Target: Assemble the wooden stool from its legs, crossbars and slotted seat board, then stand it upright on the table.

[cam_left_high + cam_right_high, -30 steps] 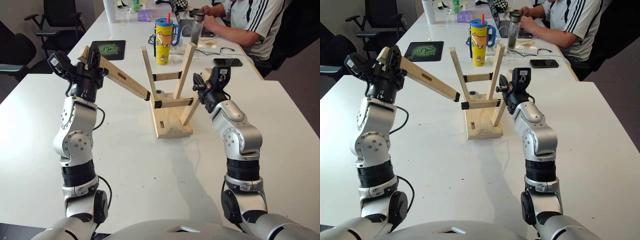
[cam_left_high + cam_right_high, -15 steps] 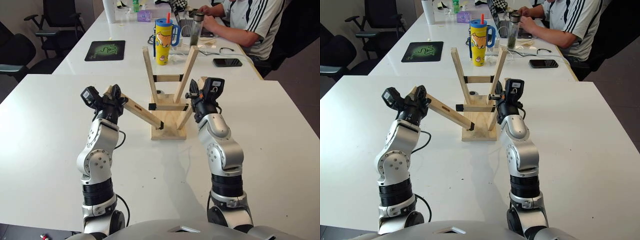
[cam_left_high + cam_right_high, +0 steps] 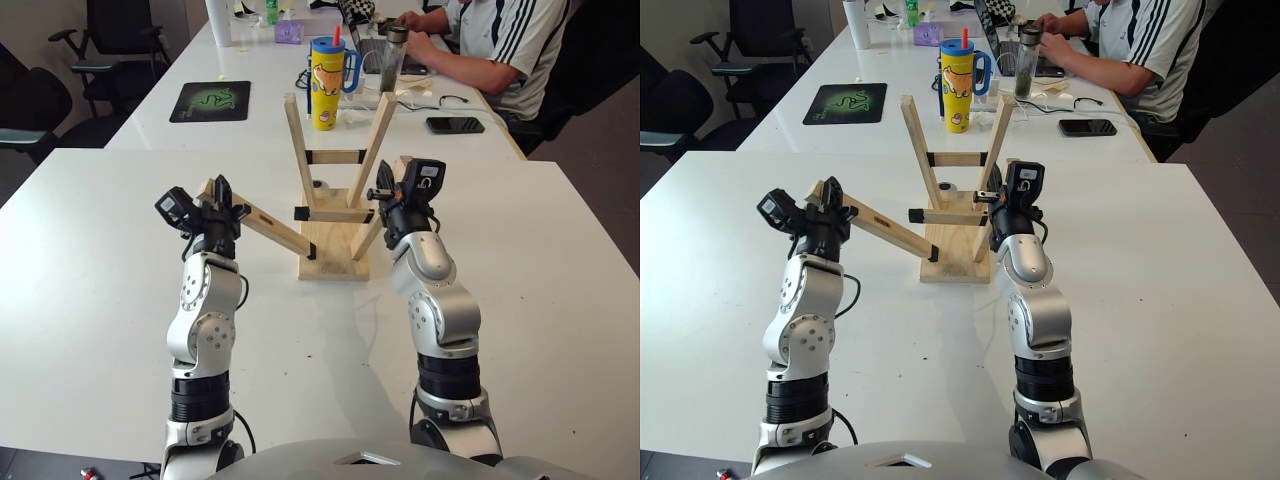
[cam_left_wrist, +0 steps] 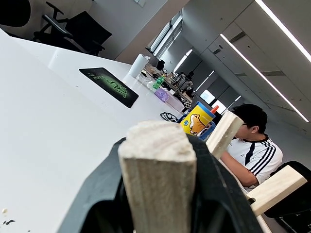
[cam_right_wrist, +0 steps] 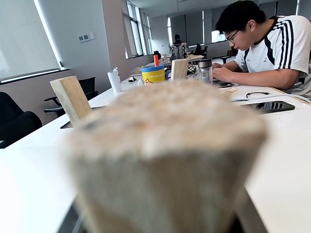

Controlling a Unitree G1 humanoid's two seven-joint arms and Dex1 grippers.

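- A yellow tumbler (image 3: 327,82) with a blue lid and handle stands on the white table (image 3: 90,260), well beyond both claws. A red straw pokes out of its lid.
- Just beside it, farther from the right claw (image 3: 390,196), is a clear bottle (image 3: 393,58) with a dark cap. I cannot tell what is in it.
- The stool (image 3: 335,200), in pale bare wood, lies upside down between the two claws. Its seat board (image 3: 335,252) is flat on the table, below claw height.
- Two upright legs (image 3: 299,150) rise from the board's far side and splay apart. A crossbar with dark ends links them.
- The left claw (image 3: 222,200) is clamped around the upper end of a slanted leg (image 3: 270,228). The leg runs down from the claw to the board's near corner. I cannot tell whether it is seated.
- The right claw grips the top of a fourth leg (image 3: 376,232), which leans down from it to the board's other near corner.
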